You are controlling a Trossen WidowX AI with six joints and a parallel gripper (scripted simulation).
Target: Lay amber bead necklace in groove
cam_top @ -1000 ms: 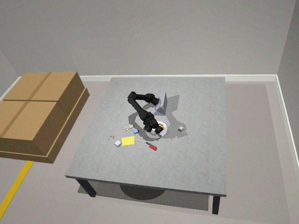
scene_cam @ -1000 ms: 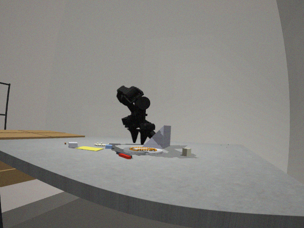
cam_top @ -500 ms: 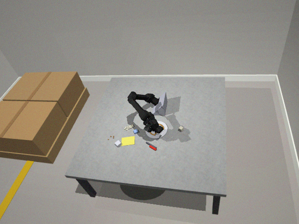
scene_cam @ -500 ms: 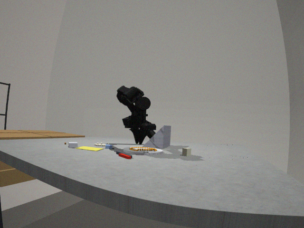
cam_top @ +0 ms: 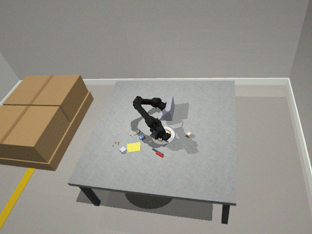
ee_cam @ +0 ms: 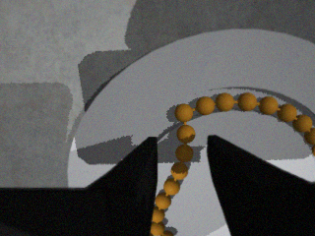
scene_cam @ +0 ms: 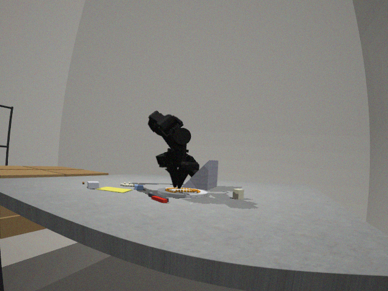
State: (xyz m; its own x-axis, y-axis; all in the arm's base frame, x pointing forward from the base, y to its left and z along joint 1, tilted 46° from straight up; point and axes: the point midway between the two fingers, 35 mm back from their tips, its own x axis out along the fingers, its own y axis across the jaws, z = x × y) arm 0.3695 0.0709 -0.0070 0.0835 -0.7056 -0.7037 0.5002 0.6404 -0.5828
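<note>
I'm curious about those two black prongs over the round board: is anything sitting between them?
Yes. In the wrist view a strand of the amber bead necklace runs between the jaws of the gripper, over the round bead board.
</note>
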